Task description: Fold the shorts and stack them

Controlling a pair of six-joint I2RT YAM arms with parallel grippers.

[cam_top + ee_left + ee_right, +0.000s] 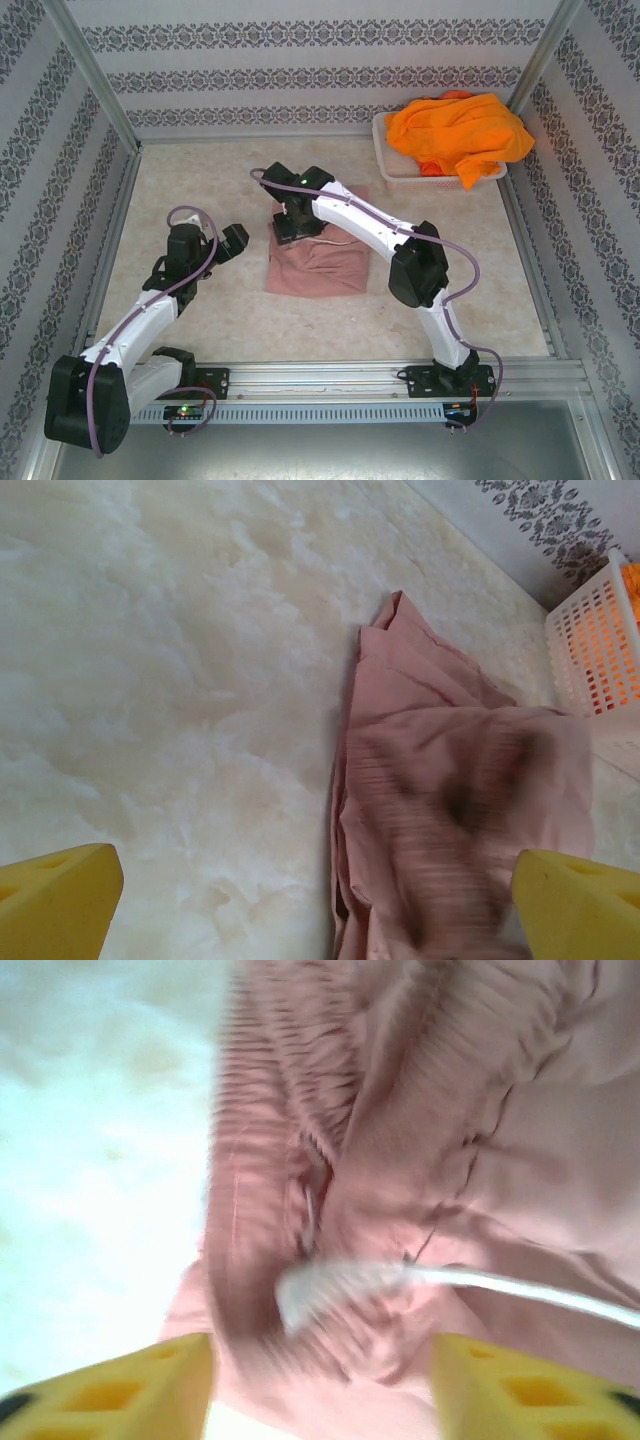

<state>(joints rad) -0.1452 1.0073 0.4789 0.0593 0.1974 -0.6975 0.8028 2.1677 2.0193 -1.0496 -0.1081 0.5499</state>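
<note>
Leftward first: left gripper (232,243) (320,908) above bare tabletop (200,330) toward the left edge, jaws wide apart, gripping nothing, near the pink shorts (320,262) (450,780) (450,1110) but not touching them. At mid-tabletop, those shorts folded into a rough rectangle — white drawstring (480,1282) trailing across the cloth. Right gripper (293,225) (320,1380) low over the far left corner of the shorts, above the gathered waist, jaws apart and clamped on nothing. In the far right corner, white mesh basket (390,165) (590,650) — orange shorts (460,135) heaped inside, spilling over the rim.
</note>
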